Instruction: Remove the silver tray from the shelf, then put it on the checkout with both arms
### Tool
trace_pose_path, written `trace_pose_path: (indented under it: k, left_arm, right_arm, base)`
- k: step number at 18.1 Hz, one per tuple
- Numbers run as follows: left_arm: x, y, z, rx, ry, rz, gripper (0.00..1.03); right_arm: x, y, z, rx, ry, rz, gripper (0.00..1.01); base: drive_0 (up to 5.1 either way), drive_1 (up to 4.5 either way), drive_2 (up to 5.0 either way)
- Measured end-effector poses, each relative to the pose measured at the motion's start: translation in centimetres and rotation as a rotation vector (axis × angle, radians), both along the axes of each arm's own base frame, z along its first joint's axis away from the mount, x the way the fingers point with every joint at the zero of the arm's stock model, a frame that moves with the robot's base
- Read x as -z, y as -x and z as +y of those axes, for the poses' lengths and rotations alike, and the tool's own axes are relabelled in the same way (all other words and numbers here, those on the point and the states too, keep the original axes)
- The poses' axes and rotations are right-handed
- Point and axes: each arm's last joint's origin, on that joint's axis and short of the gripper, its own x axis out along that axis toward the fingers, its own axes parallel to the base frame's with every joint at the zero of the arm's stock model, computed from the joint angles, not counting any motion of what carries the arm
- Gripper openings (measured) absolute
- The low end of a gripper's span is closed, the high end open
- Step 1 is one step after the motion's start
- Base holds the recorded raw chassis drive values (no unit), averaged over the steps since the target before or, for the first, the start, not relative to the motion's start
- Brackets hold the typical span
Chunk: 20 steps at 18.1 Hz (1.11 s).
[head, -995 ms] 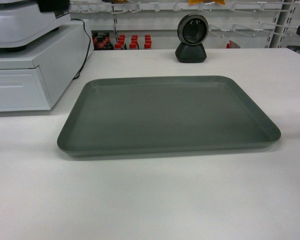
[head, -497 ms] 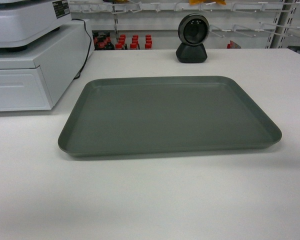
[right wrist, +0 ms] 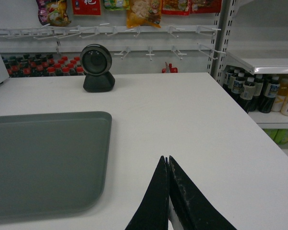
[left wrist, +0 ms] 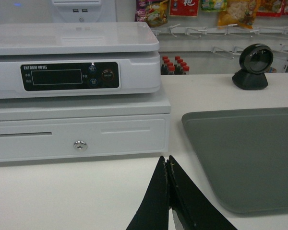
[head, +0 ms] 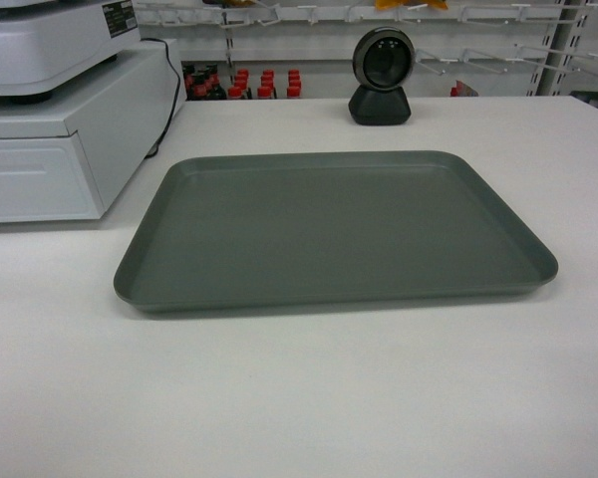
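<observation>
A: What sits closest to the wrist cameras?

B: Each gripper's own black fingers. The left gripper has its two fingers pressed together at the tips, gripping nothing, above bare white tabletop. The right gripper is the same: fingertips closed against each other, empty.

A: And the grey-green tray?

B: The grey-green tray lies flat on the checkout, roughly central in the head view, its low rim running all the way round and its surface bare. From the left wrist it is just to the right of the fingers, apart from them; from the right wrist it is off to the left, also apart.

A: What is beside it?

B: A white cash drawer with a round lock stands left of the tray, a white scale with a dark display panel stacked on top.

A: Farther back?

B: A black round scanner stands near the far table edge. Behind it, shelving holds red-capped dark bottles, wire hooks and hanging snack packets.
</observation>
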Motion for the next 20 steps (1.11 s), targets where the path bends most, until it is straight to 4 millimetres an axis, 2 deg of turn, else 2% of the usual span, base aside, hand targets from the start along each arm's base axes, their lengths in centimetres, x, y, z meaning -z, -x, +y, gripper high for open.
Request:
trace_pose_path:
  k: [9,15,16,20]
  left_arm:
    - [2.8,2.2,0.0,-0.001,0.000,0.002,0.02]
    - [3.6,3.0,0.0,-0.001,0.000,-0.021,0.02]
    - [4.2,3.1,0.0,0.000,0.000,0.001,0.02]
    - [4.2,3.5,0.0,-0.002,0.000,-0.011,0.02]
  right_arm:
    - [2.5,3.5,0.0,0.000,0.000,-0.010,0.02]
    - [3.4,4.8,0.0,0.000,0.000,-0.039,0.02]
    - [3.8,4.9,0.0,0.000,0.000,-0.012,0.02]
    - [3.7,5.6,0.0,0.000,0.000,-0.025,0.02]
  base:
    - [0.0,0.00,0.0]
    - [0.0,0.00,0.0]
    - [0.0,0.00,0.0]
    - [0.0,0.00,0.0]
